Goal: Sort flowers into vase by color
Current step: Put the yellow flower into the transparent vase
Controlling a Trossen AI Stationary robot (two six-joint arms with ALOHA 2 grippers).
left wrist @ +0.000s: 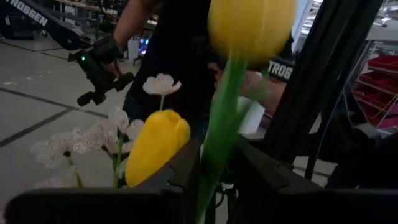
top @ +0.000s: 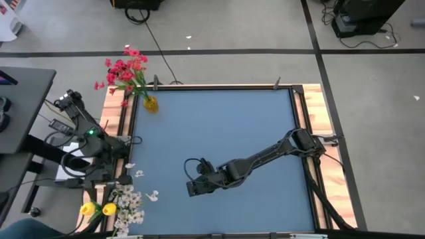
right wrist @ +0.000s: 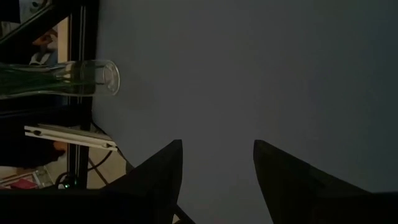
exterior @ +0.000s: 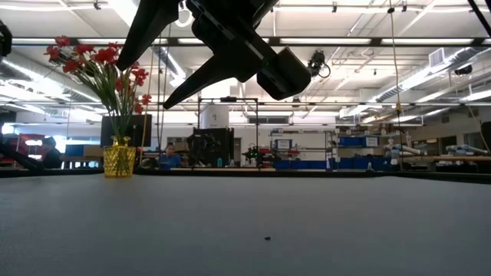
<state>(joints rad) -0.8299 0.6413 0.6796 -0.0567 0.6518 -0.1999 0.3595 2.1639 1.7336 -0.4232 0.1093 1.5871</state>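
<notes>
Left gripper at the flowers, lower left

Seemingly nearest arm: left gripper [top: 118, 180] sat just above the white sprays [top: 131, 202] and yellow tulips [top: 97, 210] in the lower left corner. In its wrist view a tulip stem [left wrist: 217, 143] ran upright between its dark fingers [left wrist: 273, 174]; grip cannot be told. Right gripper [top: 192, 187], jaws apart and empty, hung mid-frame. Red flowers [top: 125, 70] stood in the yellow vase [top: 151, 103], upper left; blue table [top: 219, 126] between lay free.
</notes>
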